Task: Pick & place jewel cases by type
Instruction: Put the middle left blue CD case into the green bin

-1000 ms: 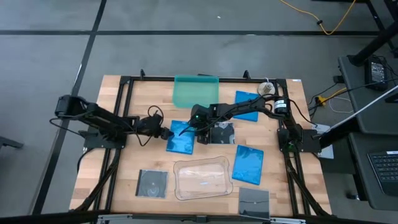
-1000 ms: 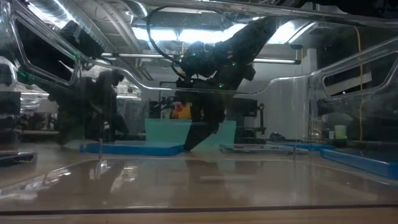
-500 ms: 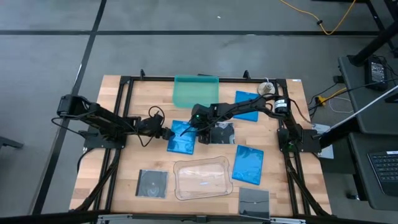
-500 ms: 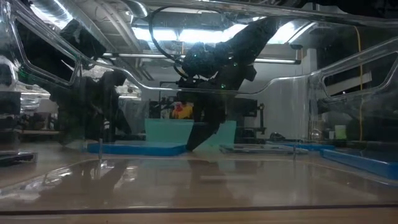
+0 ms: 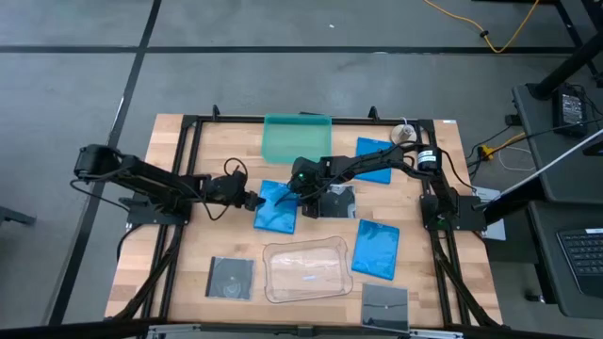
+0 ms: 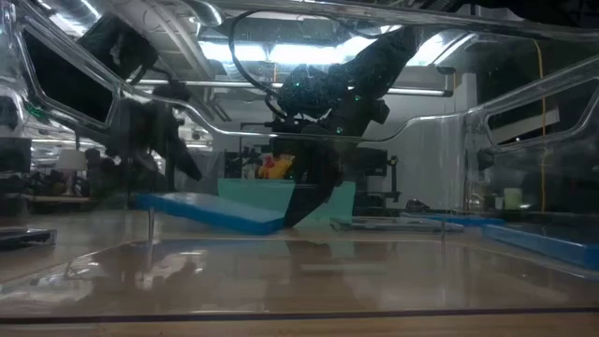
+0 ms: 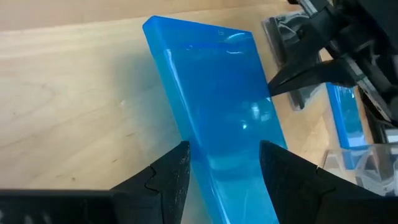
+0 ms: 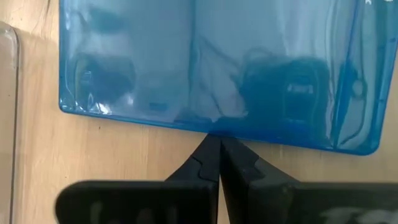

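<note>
Blue case (image 5: 274, 206) now tilted, left hand (image 5: 251, 200) gripping; no legible labels

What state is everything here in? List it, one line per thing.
middle blue case: tilted, one end lifted.
left gripper: part open, holding middle blue case.
right gripper: shut, tips at that case's edge.
back blue case: flat on table.
front blue case: flat on table.
middle grey case: flat.
front-left grey case: flat.
front-right grey case: flat.
teal tray: holds no case.
clear tray: holds no case.

blue case (image 7: 217, 118) near end cut off by frame; left end effector (image 7: 219, 163) tips in view
</note>
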### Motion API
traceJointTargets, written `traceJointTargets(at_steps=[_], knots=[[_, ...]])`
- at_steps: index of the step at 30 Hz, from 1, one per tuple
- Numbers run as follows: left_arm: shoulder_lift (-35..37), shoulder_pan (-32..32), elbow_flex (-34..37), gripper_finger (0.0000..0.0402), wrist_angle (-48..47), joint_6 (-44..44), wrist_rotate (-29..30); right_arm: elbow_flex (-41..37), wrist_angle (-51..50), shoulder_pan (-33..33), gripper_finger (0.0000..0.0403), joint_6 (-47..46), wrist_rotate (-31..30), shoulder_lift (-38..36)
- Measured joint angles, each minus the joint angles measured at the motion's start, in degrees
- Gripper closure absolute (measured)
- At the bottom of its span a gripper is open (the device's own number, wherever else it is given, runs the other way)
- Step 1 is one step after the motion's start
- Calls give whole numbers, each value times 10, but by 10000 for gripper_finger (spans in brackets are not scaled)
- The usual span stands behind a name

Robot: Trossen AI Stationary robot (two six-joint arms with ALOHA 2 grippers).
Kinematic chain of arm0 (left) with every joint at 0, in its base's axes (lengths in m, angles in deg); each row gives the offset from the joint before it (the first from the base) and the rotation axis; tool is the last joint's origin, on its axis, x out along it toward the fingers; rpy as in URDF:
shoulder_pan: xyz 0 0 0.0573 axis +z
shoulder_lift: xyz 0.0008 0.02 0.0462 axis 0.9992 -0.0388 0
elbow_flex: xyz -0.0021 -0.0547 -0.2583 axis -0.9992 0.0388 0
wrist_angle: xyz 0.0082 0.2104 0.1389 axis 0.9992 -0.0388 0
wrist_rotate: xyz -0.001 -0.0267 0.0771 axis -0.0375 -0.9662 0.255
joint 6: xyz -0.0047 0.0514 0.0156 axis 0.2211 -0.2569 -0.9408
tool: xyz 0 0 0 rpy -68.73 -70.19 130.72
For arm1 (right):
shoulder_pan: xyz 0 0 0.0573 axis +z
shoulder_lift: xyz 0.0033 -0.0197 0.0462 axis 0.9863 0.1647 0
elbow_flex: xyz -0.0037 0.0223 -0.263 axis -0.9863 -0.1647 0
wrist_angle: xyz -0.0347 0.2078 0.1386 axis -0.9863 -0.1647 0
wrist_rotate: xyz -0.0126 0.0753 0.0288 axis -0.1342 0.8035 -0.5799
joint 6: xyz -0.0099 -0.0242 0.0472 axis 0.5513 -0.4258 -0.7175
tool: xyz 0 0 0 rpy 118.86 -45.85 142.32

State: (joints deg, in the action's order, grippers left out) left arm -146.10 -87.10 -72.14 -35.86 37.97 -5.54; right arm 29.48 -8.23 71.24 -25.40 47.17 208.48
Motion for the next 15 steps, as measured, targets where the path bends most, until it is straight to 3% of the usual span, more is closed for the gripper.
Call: traceJointTargets(at_steps=[6,10,15], knots=[[41,-9,-65,221,-103,-52,14,0,1,0,393,1,-2,0],[51,-14,-118,222,-95,-114,-20,2,36,0,393,1,-11,3],[11,3,-121,222,-115,-97,-9,1,48,0,393,-1,-7,4]])
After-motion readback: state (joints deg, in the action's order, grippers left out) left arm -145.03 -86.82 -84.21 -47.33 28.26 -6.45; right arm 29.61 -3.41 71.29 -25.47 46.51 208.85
